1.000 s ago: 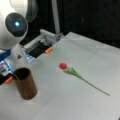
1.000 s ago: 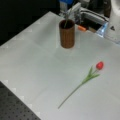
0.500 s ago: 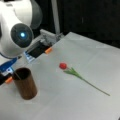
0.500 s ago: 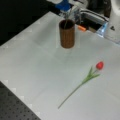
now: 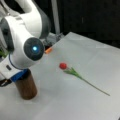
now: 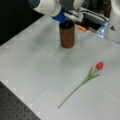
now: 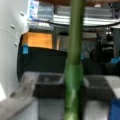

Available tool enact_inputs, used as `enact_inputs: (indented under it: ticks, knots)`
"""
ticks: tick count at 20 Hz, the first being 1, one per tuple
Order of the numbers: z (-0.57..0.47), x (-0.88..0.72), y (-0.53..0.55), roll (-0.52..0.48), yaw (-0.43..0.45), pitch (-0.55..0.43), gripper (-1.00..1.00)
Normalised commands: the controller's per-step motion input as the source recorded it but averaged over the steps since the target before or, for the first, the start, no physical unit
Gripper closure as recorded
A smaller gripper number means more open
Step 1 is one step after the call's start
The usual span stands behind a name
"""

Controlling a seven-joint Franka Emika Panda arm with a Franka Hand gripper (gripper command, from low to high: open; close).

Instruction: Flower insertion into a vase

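The brown wood-look vase stands upright on the white table in both front views. My gripper, with blue parts, hangs right over its mouth. A thick green stem runs straight up through the middle of the wrist view, very close, and the gripper looks shut on it. A thin dark line drops into the vase's opening. A flower with a red head and a long green stem lies flat on the table, apart from the vase.
An orange piece and grey metal equipment sit at the table's edge behind the vase. The arm's big white joint looms over the vase. A dark perforated board borders the table.
The arm has swung lower and closer over the vase, filling more of both front views. The vase and the lying flower have not moved.
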Motion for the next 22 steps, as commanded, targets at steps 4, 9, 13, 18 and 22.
enact_inputs:
  ticks: [4,9,13,18,22]
  knots:
    - [-0.12,0.37,-0.06,0.019,-0.125,0.011,-1.00]
    - [-0.07,0.35,-0.02,0.047,-0.130,0.003,-1.00]
    - [0.00,0.35,0.04,0.049,-0.131,-0.051,-1.00]
    - [0.07,0.38,0.15,0.025,-0.092,-0.181,-1.00]
    - [0.14,0.38,0.40,0.106,-0.083,-0.482,-1.00]
